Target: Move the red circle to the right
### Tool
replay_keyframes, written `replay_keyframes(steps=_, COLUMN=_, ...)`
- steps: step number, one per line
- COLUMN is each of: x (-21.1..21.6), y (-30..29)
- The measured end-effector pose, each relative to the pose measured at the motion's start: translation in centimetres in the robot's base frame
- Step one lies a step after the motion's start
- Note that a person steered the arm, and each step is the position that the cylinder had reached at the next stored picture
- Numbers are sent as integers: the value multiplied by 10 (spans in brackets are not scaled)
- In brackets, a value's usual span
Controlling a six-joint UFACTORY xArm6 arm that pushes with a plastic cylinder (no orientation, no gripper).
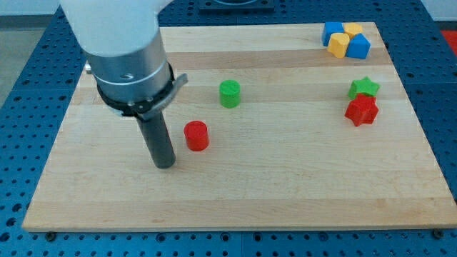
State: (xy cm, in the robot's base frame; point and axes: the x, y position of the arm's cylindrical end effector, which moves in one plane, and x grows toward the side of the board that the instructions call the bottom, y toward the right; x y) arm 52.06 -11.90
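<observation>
Camera view shows my tip (165, 164), a bare rod grasping nothing, just left of the red circle (196, 135) mid-board; an off-centre push could glance it toward the green circle (229, 93).

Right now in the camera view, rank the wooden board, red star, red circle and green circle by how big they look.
1. Wooden board, by far.
2. Red star.
3. Red circle and green circle: they look alike, and the red one sits lower in the view, so I won't rank them.
</observation>
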Motion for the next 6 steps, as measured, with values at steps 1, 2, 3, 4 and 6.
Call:
replay_keyframes(steps=1, x=-20, y=0)
replay_keyframes(steps=2, x=-27, y=11)
replay_keyframes(steps=3, x=-27, y=38)
replay_keyframes(steps=4, x=-27, y=69)
replay_keyframes(steps=6, x=-42, y=115)
